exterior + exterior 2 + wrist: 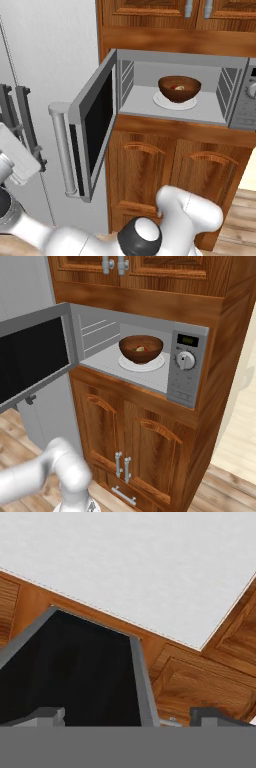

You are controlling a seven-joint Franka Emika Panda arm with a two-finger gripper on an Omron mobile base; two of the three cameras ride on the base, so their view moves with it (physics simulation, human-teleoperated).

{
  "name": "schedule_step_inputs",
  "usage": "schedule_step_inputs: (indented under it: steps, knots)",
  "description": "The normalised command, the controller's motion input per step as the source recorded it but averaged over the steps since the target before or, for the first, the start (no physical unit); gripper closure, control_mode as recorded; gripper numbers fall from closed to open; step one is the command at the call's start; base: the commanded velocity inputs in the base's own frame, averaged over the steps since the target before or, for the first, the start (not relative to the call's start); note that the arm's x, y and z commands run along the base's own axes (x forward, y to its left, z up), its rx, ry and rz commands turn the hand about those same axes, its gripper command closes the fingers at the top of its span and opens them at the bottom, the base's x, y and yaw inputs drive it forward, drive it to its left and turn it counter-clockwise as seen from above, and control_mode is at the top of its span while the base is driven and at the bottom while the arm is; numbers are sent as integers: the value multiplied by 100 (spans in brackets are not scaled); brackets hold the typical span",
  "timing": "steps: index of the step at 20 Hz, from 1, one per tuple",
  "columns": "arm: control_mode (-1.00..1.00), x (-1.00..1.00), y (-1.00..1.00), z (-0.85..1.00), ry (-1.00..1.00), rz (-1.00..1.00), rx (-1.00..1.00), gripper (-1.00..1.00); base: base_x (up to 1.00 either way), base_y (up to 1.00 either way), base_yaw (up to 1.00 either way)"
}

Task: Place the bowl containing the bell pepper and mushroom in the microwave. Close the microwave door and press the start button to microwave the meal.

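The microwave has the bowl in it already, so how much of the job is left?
Done: the bowl sits on the white turntable plate inside the microwave, with something red and something pale in it. In hand: the open gripper looks at the microwave door, which stands wide open. Left: swing that door shut, then press start on the control panel.

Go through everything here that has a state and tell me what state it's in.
microwave door: swung wide open
microwave: cavity open
bowl: upright on the turntable plate, food inside
upper cabinet doors: shut
lower cabinet doors: shut
gripper: open, holding nothing
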Motion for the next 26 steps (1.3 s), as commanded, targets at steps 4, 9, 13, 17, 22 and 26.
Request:
schedule_step_inputs:
  steps: [4,9,13,17,22,26]
  knots:
    - [-100,6,-21,1,0,-27,0,-100,0,0,0]
    - [-100,-5,-80,17,0,-25,1,-100,0,0,0]
    - [-100,-21,-100,27,0,-21,5,-100,0,0,0]
    - [-100,-77,-100,15,-11,-16,12,-100,0,0,0]
    - [-100,-99,-100,7,-21,-10,13,-100,0,0,0]
    - [-100,-84,-100,23,-18,-7,15,-100,0,0,0]
